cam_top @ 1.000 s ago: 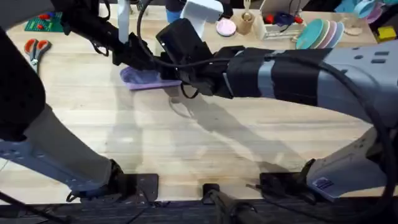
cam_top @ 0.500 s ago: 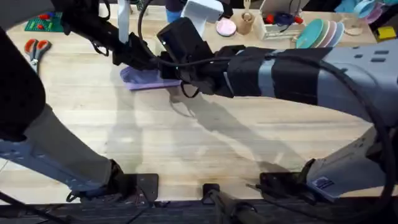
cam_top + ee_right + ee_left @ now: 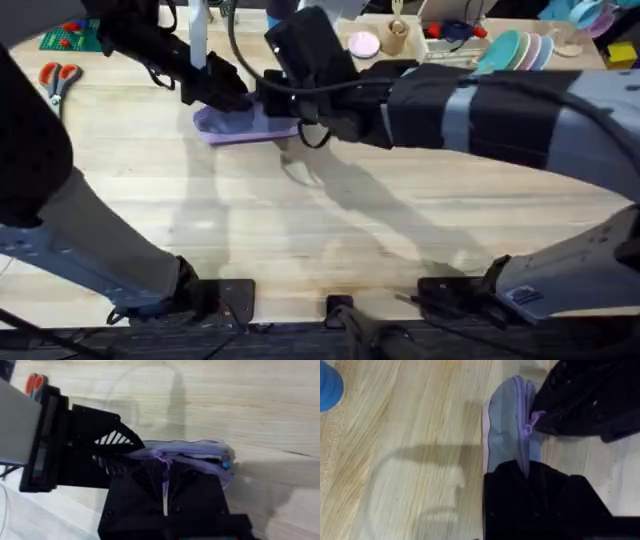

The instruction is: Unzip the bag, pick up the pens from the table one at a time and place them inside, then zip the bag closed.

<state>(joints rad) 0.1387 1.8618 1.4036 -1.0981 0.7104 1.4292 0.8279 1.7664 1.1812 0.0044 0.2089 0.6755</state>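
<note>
1. At the zipper, far left of centre: right gripper (image 3: 164,474) has its fingers pressed together on the zipper pull (image 3: 160,455). The small purple tab stands up from the seam and runs straight into the gap between the fingers. From the left wrist view, the tab (image 3: 535,417) meets the same black fingertips.
2. Left gripper (image 3: 526,472): fingers pinched on the bag's left end, with the zipper line disappearing under them. It acts as the anchor.
3. The bag (image 3: 245,125) stands upright on the table (image 3: 330,230), long side left to right, between the two grippers. The left gripper (image 3: 228,95) is on its left end and the right gripper (image 3: 285,105) is over its right half.
4. In the right wrist view, the bag's right end gapes a little, with something dark tucked inside. I cannot tell what it is. My guess is that the load is in and the step in hand is running the zipper shut, though the direction of travel is not certain from this.
5. Doing it well:
   - Draw the pull along the seam line, low and parallel to the tabletop. Lifting would bunch the soft fabric.
   - Keep the left pinch firm and pulling slightly the opposite way, so the teeth stay taut and straight.
   - Watch for cloth, or the dark thing at the mouth, fouling the slider; go slowly near the end.
   - The tab is small, so a slipped pinch is the likeliest failure.
6. Orange-handled scissors (image 3: 58,80) sit well apart at the far left, out of the way.
</note>
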